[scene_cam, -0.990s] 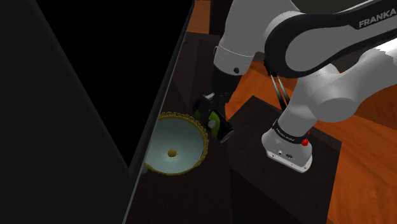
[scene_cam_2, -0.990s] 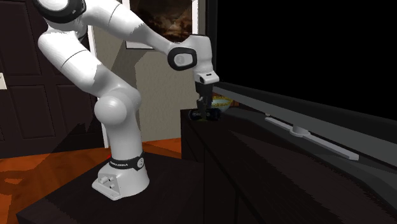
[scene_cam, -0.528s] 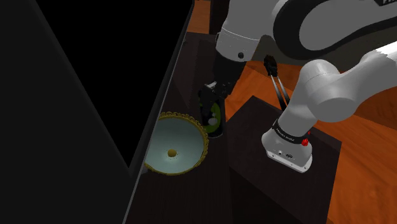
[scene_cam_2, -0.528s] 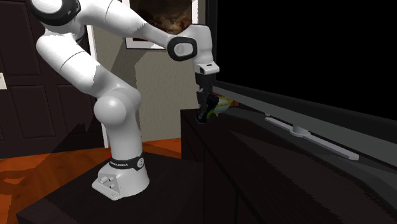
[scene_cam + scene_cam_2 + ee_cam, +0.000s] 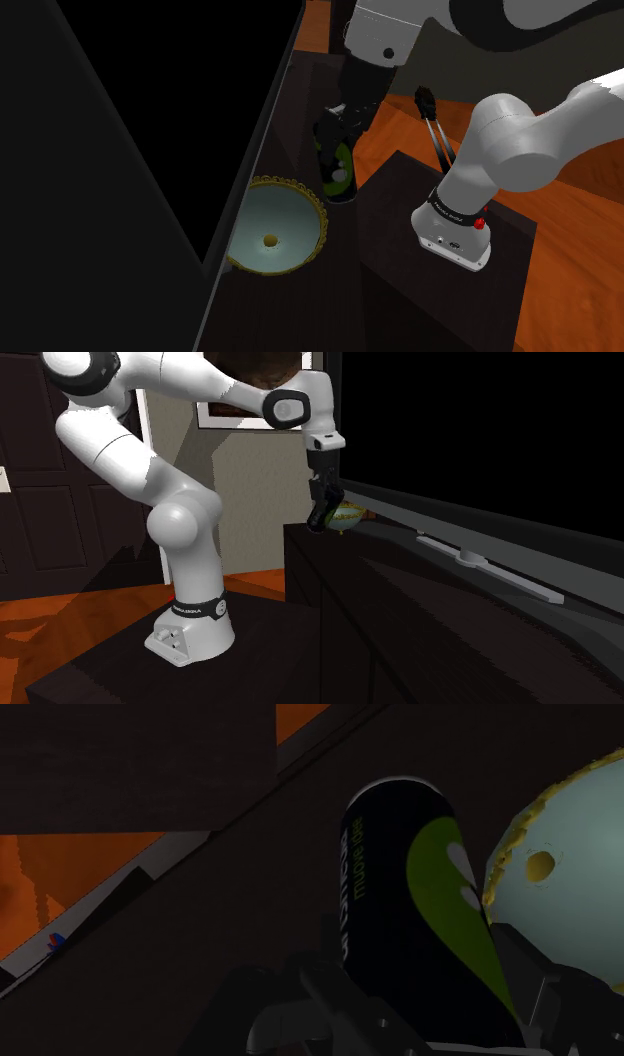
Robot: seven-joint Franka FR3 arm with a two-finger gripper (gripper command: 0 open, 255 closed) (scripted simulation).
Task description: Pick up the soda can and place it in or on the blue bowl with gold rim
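My jaws are clamped on the black & green soda can (image 5: 338,172), just beside the gold-rimmed bowl (image 5: 290,215), on the shoulder view's right. Carry step, I reckon; nxt: shift over bowl, lower, let go.

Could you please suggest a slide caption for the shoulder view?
Black jaws clasp a black-and-green soda can beside the pale blue, gold-rimmed bowl.

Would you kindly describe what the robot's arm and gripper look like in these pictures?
The arm is built of rounded white segments with dark joints. Its white base carries a black band with small white lettering and a red spot. Thin dark cables run beside the arm. The gripper is all black, with two fingers.
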